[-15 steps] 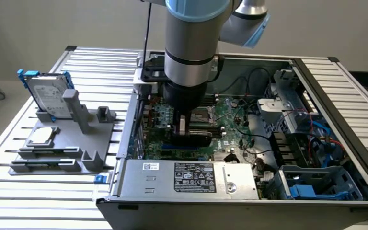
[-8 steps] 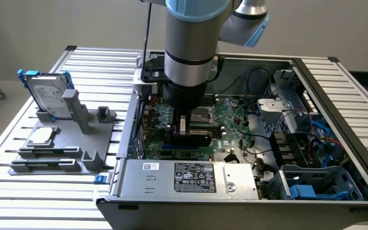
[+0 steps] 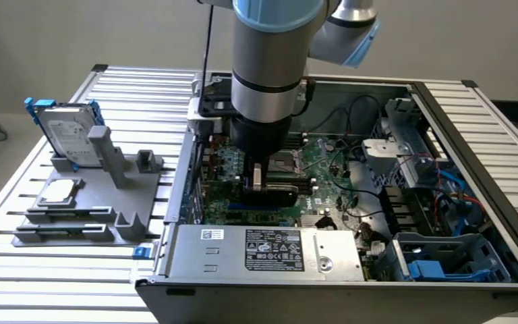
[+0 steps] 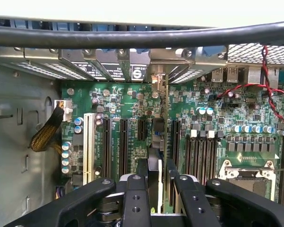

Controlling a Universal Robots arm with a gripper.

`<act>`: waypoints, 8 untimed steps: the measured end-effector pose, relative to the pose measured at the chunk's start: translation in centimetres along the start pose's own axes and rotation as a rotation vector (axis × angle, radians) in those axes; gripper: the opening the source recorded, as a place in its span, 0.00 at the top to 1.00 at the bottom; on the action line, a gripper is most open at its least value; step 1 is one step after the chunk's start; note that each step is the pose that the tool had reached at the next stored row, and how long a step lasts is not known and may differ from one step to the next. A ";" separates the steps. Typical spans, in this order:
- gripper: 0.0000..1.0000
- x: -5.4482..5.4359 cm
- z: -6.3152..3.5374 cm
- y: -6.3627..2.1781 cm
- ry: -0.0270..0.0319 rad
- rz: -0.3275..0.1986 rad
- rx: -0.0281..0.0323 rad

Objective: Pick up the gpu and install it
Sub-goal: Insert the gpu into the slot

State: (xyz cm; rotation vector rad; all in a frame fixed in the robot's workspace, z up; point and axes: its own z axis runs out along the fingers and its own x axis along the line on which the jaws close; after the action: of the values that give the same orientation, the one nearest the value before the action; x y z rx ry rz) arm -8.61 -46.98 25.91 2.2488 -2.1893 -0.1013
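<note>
**Card over the board:** On the exterior view's left, the silver hard drive with the blue frame (image 3: 64,131) and the small square silver processor chip (image 3: 59,192) are sitting in a grey plastic holder (image 3: 119,209) on the slatted aluminium worktop (image 3: 52,270). Each is standing in its own seat, apparently so that it is presenting itself for a clean pick.

Toward the middle, your arm is reaching straight down into the open black computer case (image 3: 502,182). There the black two-fingered gripper (image 3: 268,189) is clamping the gpu (image 3: 257,179), a thin rectangular card with a black cover and a silver end bracket. The jaws are standing partway apart because the card's body is filling the gap.

In the wrist view the gripper (image 4: 156,175) is holding the gpu (image 4: 159,130) upright and edge-on over the green motherboard (image 4: 118,94). The bracket end is pointing at the case's rear openings, likely to line the card up with the row of long black expansion slots (image 4: 107,146). Whether its lower edge is touching a slot you cannot tell.

On the exterior view's right, the blue plastic drive bay (image 3: 430,266) is lying well apart from the work.
</note>
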 end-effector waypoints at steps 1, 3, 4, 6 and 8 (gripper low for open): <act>0.74 0.0 0.05 0.00 0.0002 0.000 -0.0001; 0.74 0.0 0.16 -0.01 0.0002 0.000 -0.0001; 0.74 0.0 0.22 -0.01 0.0003 0.000 -0.0002; 0.74 0.0 0.32 -0.01 0.0003 0.000 -0.0001; 0.74 0.0 0.40 -0.02 0.0004 0.000 -0.0003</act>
State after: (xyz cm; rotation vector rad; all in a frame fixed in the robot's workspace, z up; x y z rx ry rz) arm -8.61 -46.98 25.51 2.2484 -2.1890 -0.1012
